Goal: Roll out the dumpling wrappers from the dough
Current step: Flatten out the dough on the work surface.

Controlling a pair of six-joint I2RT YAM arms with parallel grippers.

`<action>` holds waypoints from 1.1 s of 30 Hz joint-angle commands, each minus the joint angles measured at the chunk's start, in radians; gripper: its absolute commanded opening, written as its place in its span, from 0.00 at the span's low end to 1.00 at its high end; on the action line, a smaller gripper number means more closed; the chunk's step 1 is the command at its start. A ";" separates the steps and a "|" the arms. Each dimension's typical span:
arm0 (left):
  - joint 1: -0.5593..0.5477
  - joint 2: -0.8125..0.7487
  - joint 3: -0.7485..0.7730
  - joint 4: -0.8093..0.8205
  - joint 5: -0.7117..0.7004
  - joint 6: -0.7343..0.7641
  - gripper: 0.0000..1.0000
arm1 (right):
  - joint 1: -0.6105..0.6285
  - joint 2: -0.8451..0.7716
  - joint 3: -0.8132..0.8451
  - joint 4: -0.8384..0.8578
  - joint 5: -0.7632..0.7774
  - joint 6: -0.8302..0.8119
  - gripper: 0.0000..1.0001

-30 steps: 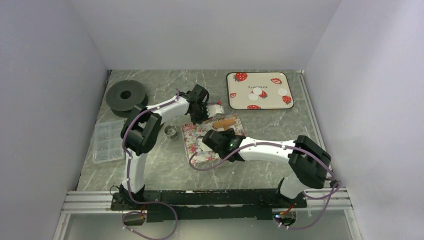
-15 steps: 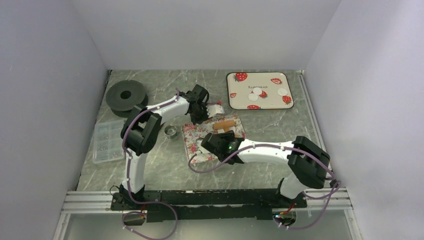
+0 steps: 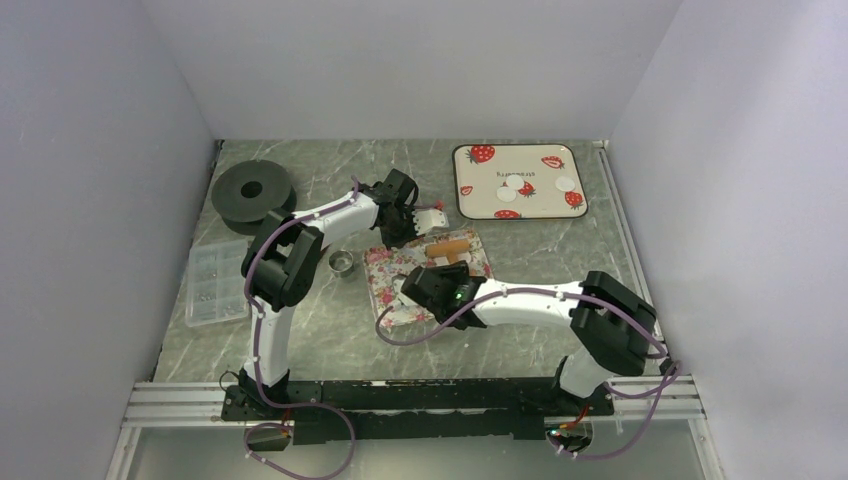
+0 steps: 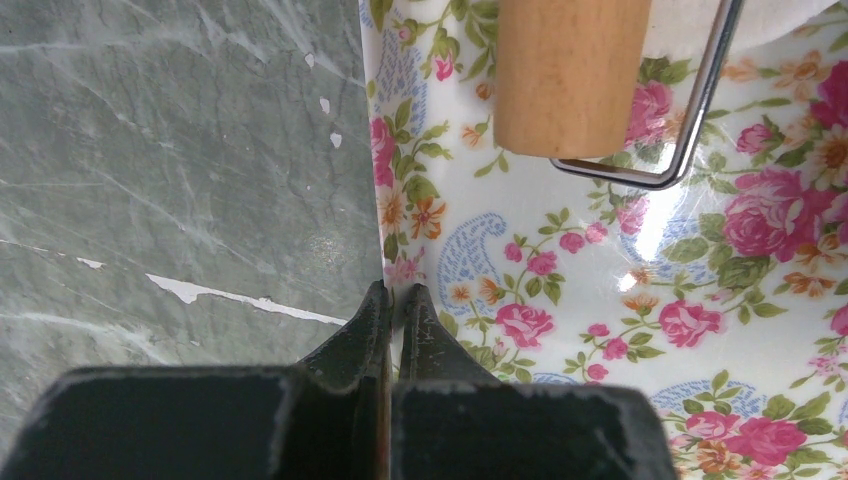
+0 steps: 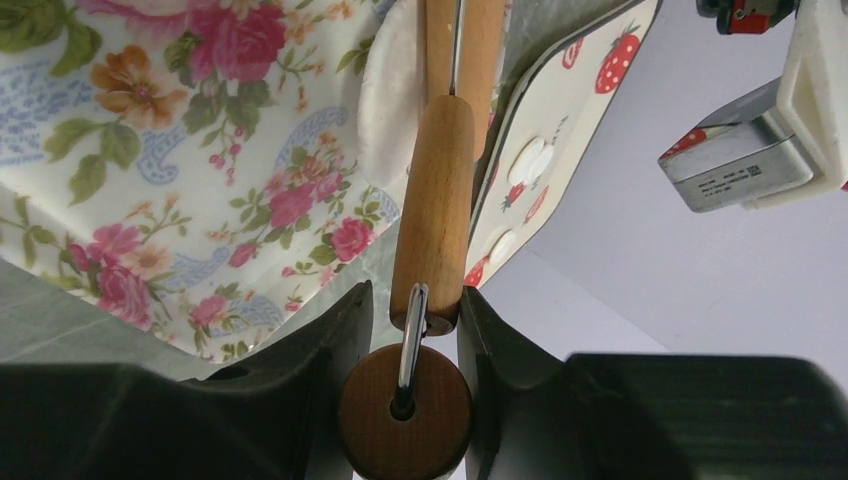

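A floral tray (image 3: 385,268) lies mid-table with flattened white dough (image 5: 383,100) on it. My right gripper (image 5: 415,300) is shut on the wooden handle of the rolling pin (image 5: 435,210), whose roller (image 3: 447,247) lies across the tray's far end by the dough (image 4: 705,25). My left gripper (image 4: 396,290) is shut on the floral tray's (image 4: 560,300) far rim, close to the roller's end (image 4: 570,70). Three dumpling wrappers (image 3: 515,184) lie on the strawberry tray (image 3: 480,175) at the back right; they also show in the right wrist view as wrappers (image 5: 525,160).
A small metal ring cutter (image 3: 343,263) stands left of the floral tray. A black spool (image 3: 252,190) and a clear compartment box (image 3: 215,282) sit on the left. The white and metal block (image 3: 431,217) between the two trays is the camera on my left arm.
My right arm has eased slightly toward the left and the near side with the rolling pin. The left arm has stayed put.
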 commanded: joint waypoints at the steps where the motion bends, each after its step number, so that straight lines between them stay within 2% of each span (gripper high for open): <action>1: -0.016 0.124 -0.087 -0.134 -0.020 0.032 0.00 | 0.031 -0.014 -0.065 -0.153 -0.124 0.079 0.00; 6: -0.017 0.128 -0.087 -0.135 -0.021 0.033 0.00 | 0.071 -0.060 -0.094 -0.234 -0.134 0.147 0.00; 15: -0.017 0.128 -0.089 -0.134 -0.024 0.034 0.00 | -0.023 0.075 -0.013 -0.072 -0.159 0.004 0.00; 26: -0.017 0.124 -0.086 -0.133 -0.021 0.034 0.00 | 0.104 -0.062 -0.087 -0.306 -0.165 0.215 0.00; 33: -0.017 0.129 -0.087 -0.135 -0.021 0.034 0.00 | 0.004 -0.003 -0.063 -0.152 -0.175 0.071 0.00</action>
